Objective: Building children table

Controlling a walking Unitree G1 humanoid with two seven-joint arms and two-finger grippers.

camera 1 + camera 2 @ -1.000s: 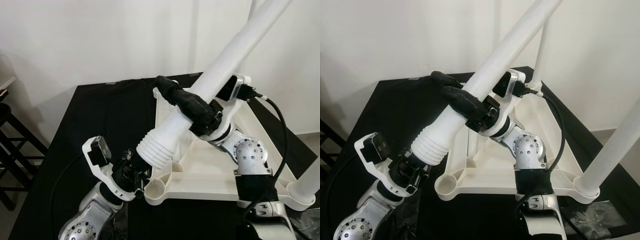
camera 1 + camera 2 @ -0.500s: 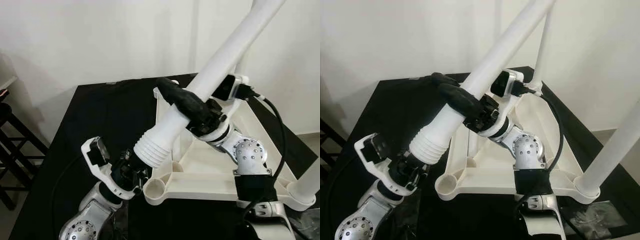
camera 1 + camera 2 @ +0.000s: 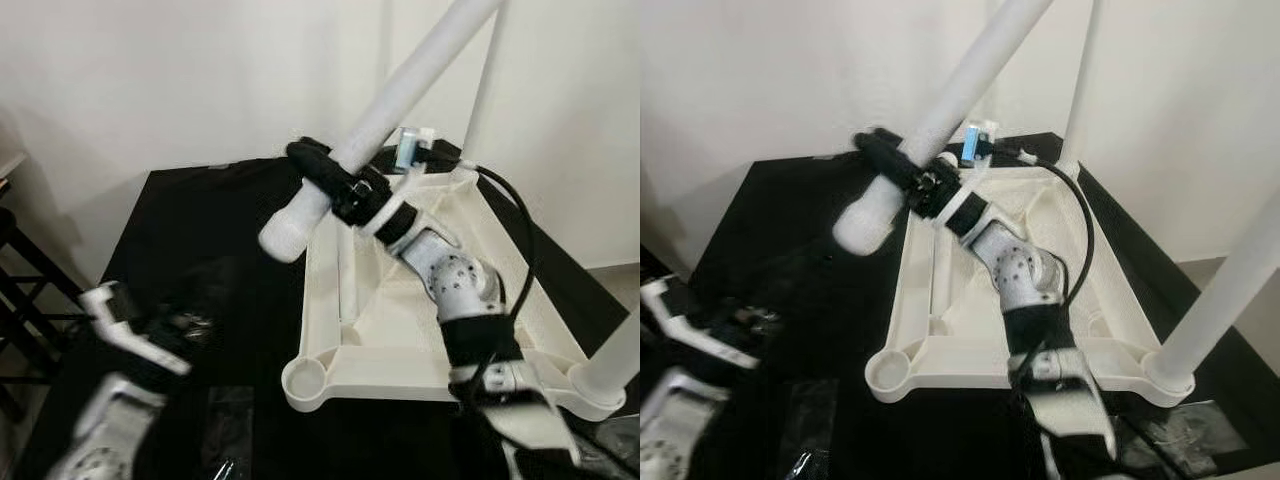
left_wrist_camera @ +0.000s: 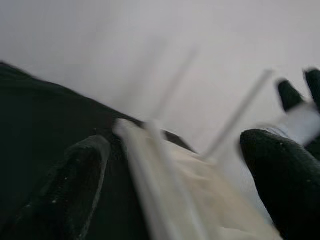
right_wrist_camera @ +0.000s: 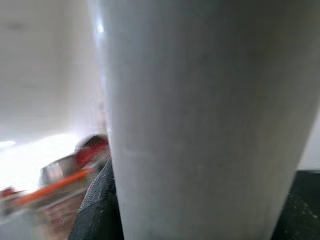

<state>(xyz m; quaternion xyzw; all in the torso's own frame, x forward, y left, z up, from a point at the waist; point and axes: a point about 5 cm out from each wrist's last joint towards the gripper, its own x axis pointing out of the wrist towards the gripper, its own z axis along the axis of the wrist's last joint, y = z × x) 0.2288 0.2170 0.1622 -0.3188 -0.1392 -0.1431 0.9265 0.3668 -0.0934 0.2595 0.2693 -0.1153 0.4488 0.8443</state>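
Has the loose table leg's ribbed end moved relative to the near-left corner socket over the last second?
Yes. The right tool has carried the table leg away from the corner socket, toward the tabletop's far edge.

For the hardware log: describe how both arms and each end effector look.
Right arm: silver speckled joint housings, white links, black cable looping alongside, black-fingered right end effector. Left arm: silver and white, blurred, with a white bracket; left end effector has two matte black rounded fingers.

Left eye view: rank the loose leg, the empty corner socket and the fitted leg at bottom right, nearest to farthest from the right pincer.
1. Loose leg, gripped in the right pincer, up at the far side.
2. Empty corner socket, near left corner of the upturned tabletop.
3. Fitted leg, near right corner.
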